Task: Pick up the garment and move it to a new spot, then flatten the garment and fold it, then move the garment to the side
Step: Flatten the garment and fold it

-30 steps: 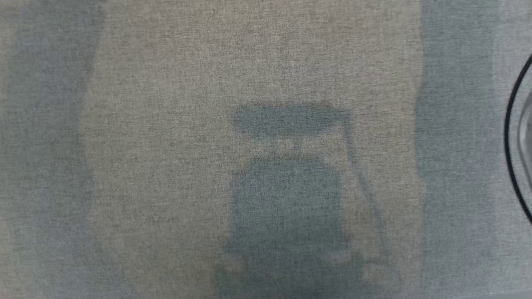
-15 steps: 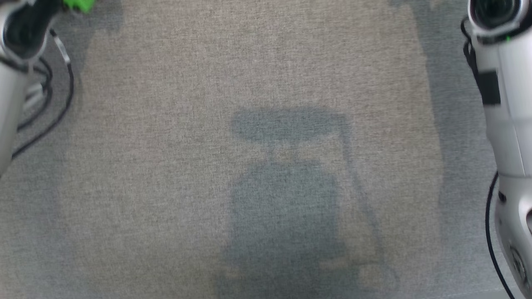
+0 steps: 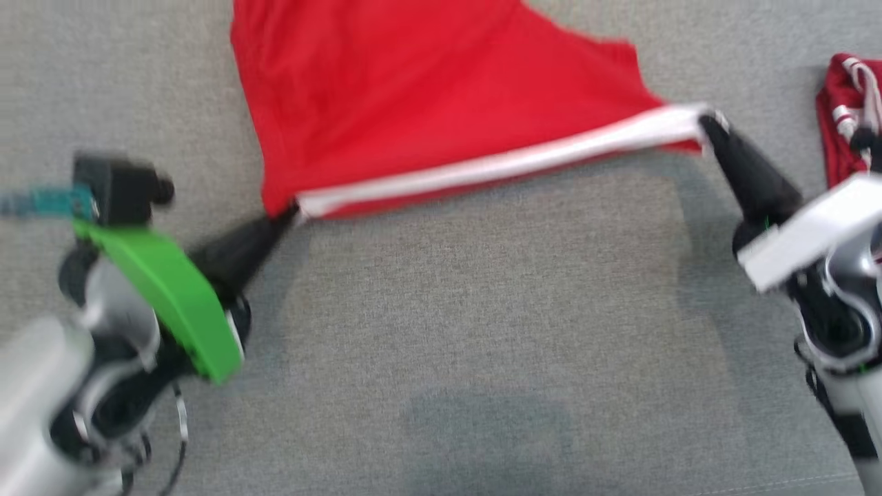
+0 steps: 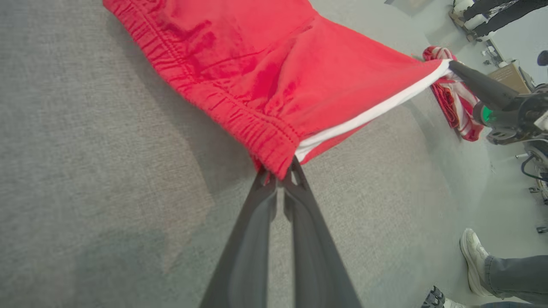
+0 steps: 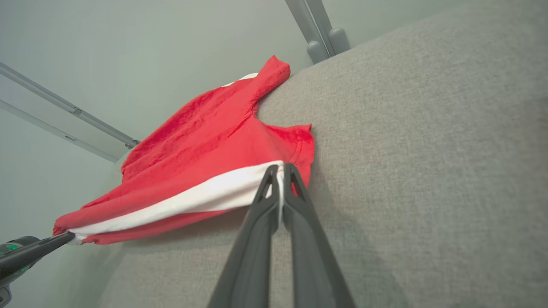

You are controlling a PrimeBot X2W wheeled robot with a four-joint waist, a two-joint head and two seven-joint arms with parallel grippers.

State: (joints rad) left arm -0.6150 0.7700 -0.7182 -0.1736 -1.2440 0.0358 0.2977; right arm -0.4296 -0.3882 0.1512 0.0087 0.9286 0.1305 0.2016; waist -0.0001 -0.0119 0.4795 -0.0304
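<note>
My left gripper [image 4: 280, 177] has its two dark fingers pressed together on one end of the garment [image 3: 427, 96], a pair of red shorts with a white side stripe, pinching it where the gathered elastic waistband meets that stripe. My right gripper [image 5: 280, 169] is likewise clamped, its tips closed over the other end of the white stripe, at the leg hem. The striped edge runs taut between the two grips, slanting across the head view from lower left to upper right. That edge is raised a little above the grey fabric-covered surface [image 3: 482, 310], and a shadow falls beneath it. The rest of the red cloth spreads away from me toward the far side of the surface, loosely rumpled and not flat. In the right wrist view the cloth's far corner shows at the line of the surface's edge, though I cannot tell whether it hangs over. A green cover [image 3: 165, 296] sits on my left wrist, behind the fingers. Out by my right side, just beyond the right gripper and apart from the shorts, lies a bunched red-and-white striped cloth [image 3: 844, 117]. Past the surface, low in the left wrist view, a person's pale shoe [image 4: 473, 259] stands on the floor.
</note>
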